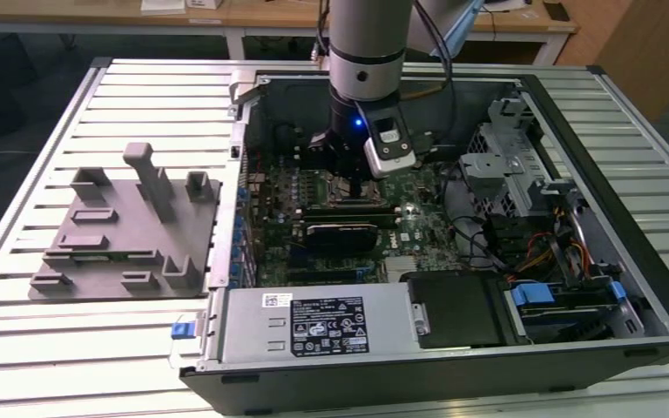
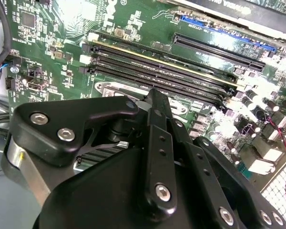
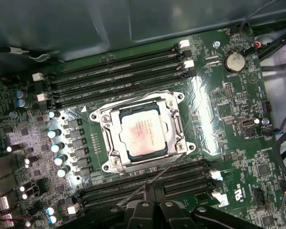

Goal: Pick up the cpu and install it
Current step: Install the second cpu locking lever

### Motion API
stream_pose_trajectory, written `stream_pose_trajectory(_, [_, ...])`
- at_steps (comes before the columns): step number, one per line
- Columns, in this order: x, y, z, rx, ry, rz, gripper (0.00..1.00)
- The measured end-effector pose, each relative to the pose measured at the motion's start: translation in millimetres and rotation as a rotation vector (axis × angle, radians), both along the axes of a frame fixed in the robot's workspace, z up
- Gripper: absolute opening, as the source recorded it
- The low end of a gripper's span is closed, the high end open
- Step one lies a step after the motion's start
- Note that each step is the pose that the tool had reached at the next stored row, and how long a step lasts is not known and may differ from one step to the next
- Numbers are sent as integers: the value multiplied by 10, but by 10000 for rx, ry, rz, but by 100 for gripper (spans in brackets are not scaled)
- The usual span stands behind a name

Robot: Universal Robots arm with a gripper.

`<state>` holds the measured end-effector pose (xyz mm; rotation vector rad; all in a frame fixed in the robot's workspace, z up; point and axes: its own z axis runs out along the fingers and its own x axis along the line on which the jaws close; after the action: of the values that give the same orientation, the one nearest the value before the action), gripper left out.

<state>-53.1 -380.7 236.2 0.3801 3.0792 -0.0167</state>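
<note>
Now | I'm hovering tool (image 2: 155, 102), gripper shut on nothing, over cpu (image 3: 144, 134) sitting in socket (image 3: 174, 102) | misseating risking bent pins.

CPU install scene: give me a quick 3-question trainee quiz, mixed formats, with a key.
1. True or false: in the first wrist view, the cpu lies inside the socket's metal frame on the motherboard.
2. Short answer: in the exterior view, on which side of the computer case does the grey tray lie?
3. Pick one: in the exterior view, the tool hangs over A) the motherboard inside the open case, B) the grey tray, C) the bare table slats.

Key: 1 true; 2 the exterior view's left; 3 A.
</note>
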Motion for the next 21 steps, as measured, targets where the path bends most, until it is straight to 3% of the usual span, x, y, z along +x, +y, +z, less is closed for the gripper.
stream_pose_trajectory(11, [-23, -2, -60, 0, 1, 1455, 11])
stream_pose_trajectory(17, [-148, -5, -111, 1, 2, 1656, 11])
stream_pose_trajectory(21, [-208, -27, -139, 62, -4, 1712, 11])
